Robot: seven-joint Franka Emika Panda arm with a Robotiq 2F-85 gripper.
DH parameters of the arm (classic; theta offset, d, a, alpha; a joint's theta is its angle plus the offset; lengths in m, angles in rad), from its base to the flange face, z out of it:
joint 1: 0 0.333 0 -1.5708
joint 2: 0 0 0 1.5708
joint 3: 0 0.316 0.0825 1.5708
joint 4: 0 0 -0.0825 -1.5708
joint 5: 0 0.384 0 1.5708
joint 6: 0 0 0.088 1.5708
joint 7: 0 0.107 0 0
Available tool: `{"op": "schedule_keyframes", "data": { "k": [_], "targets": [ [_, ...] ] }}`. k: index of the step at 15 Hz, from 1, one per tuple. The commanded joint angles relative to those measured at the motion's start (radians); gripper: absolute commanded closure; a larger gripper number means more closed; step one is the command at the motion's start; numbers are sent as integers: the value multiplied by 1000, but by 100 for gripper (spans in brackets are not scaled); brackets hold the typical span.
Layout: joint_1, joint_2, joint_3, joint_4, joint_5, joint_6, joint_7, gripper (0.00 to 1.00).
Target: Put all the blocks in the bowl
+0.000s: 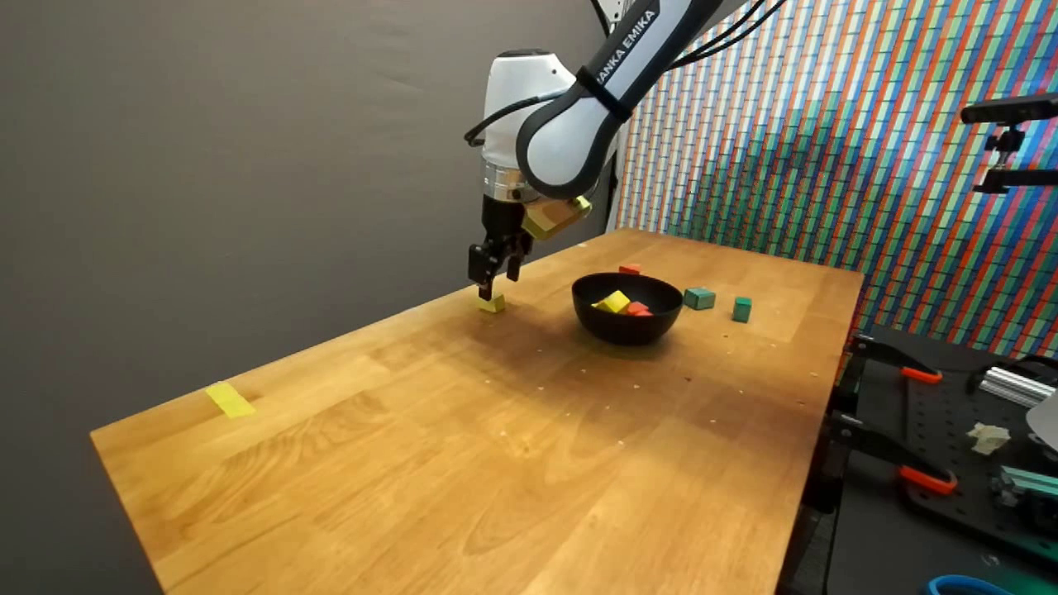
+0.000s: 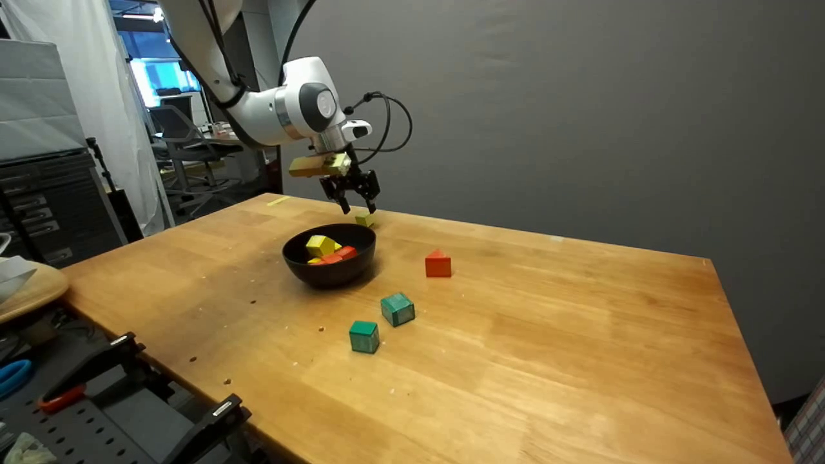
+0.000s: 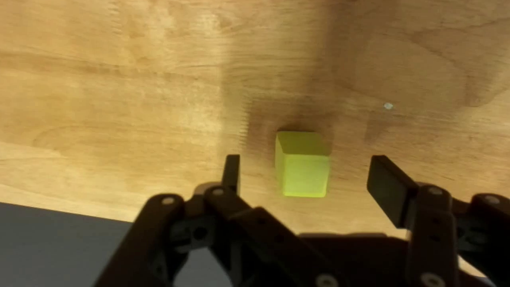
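Sitting on table (image 2: pixel 548 367): black bowl (image 2: pixel 327 276), yellow blocks (image 2: pixel 320 246), red blocks (image 2: pixel 346 252) inside.

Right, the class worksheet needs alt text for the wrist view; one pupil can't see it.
A yellow-green block on a wooden table, seen from above between the open jaws of a black gripper, with wood showing on either side. The gripper shows along the bottom; a grey area fills the lower left corner beyond the table's edge.

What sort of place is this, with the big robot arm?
Probably a robotics lab or workshop, though I can't be sure. Clues are the jointed white-and-grey robot arm, the flat black board dotted with round holes, and the dark grey office chair in the background.
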State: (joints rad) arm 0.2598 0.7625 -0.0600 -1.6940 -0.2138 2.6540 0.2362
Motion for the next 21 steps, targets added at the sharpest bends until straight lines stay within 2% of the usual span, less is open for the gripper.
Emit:
{"op": "schedule_keyframes", "data": {
  "k": [1,6,7,9,11,14,16,20,21],
  "targets": [
    [-9,72,13,125,16,-55,-45,49],
    [-11,112,20,198,29,-100,-42,87],
    [-12,106,23,199,34,-105,-40,89],
    [-15,70,38,182,49,-149,-46,87],
    [-19,-24,69,121,75,-255,-69,86],
    [2,-177,60,8,58,-339,-28,84],
    [19,-277,28,-70,26,-345,54,85],
    [-15,-465,24,-270,45,-411,167,85],
    [-24,-485,17,-315,38,-372,211,85]
  ]
}}
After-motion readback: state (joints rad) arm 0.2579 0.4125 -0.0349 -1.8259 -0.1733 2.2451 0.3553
